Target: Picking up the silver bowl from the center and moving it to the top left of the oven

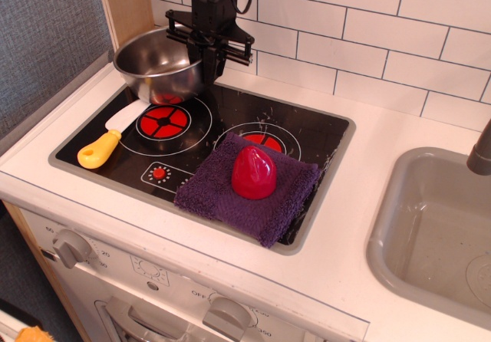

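Observation:
The silver bowl (153, 60) is upright at the top left corner of the oven's black cooktop (311, 131), just behind the left red burner mark (163, 120). It is low over the glass; I cannot tell if it rests on it. My black gripper (207, 67) comes down from above and is shut on the bowl's right rim.
A white toy knife with a yellow handle (113, 133) lies left of the left burner. A purple cloth (222, 198) with a red strawberry-shaped toy (254, 172) covers the right burner's front. A wooden post (126, 12) stands behind the bowl. The grey sink (430, 227) is at right.

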